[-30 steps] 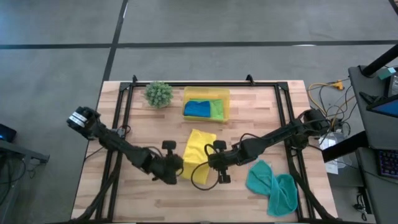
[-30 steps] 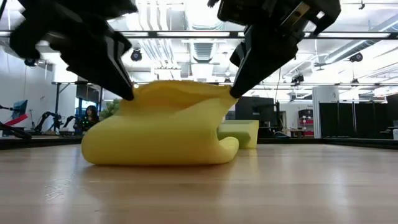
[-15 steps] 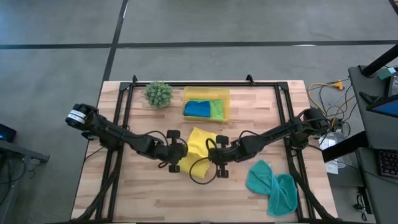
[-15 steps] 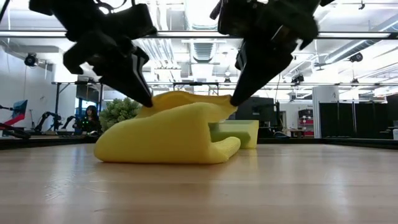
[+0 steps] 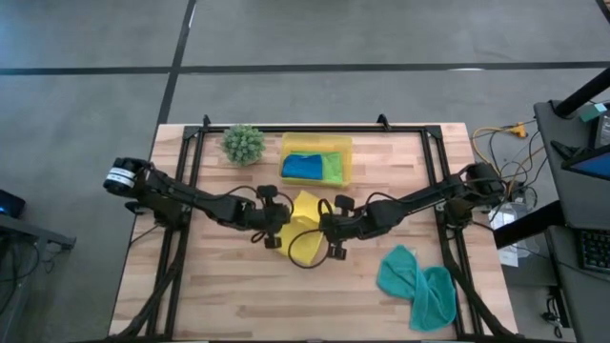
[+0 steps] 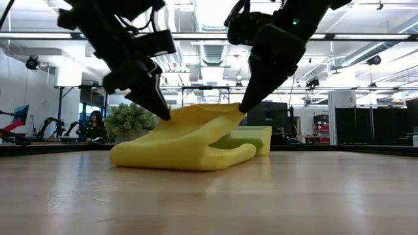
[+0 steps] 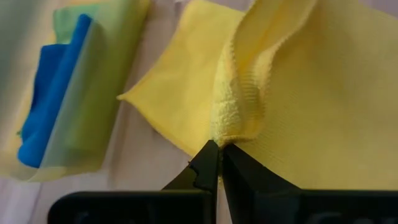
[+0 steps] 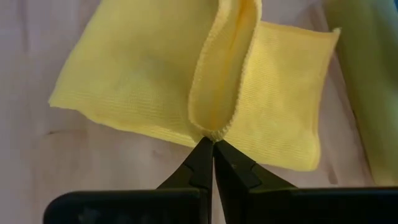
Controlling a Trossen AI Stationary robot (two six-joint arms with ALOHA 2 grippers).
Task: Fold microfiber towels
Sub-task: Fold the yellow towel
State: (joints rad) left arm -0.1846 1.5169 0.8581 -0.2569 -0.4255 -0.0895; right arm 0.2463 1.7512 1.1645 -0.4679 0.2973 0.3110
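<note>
The yellow microfiber towel (image 5: 303,233) lies mid-table, half folded over itself. Its lower layer rests on the wood, and its upper layer rises to a lifted edge (image 6: 202,111). My left gripper (image 5: 283,228) is shut on that edge's left end and my right gripper (image 5: 323,229) on its right end. Both show at the towel in the low view too: the left gripper (image 6: 163,115) and the right gripper (image 6: 242,108). A blue towel (image 5: 303,167) and a lime green towel (image 5: 334,167) lie in the yellow tray (image 5: 316,142). A teal towel (image 5: 416,284) lies crumpled at the near right. My left gripper pinches a bunched bit of the yellow towel's lifted edge (image 7: 225,127) between its two fingertips, slanting down from the table's left. The held end stands clear of the table and the cloth slopes down from it onto the lower layer. My right gripper pinches the hemmed edge (image 8: 214,132) where it curls into a small loop, only at the fingertips, slanting down from the table's right. That end is lifted too, and the edge between the two grippers bows slightly upward.
A small spiky green plant (image 5: 243,143) stands at the far left, beside the tray. A black frame (image 5: 315,128) runs along the table's far and side edges. Bare wood (image 5: 238,295) lies on the near side of the yellow towel.
Both grippers have gone toward the table's far edge, the left one farther and also to the right, still shut on the yellow towel's edge. The lifted edge has been carried over the lower layer, which has stayed on the table, so the fold sits flatter.
</note>
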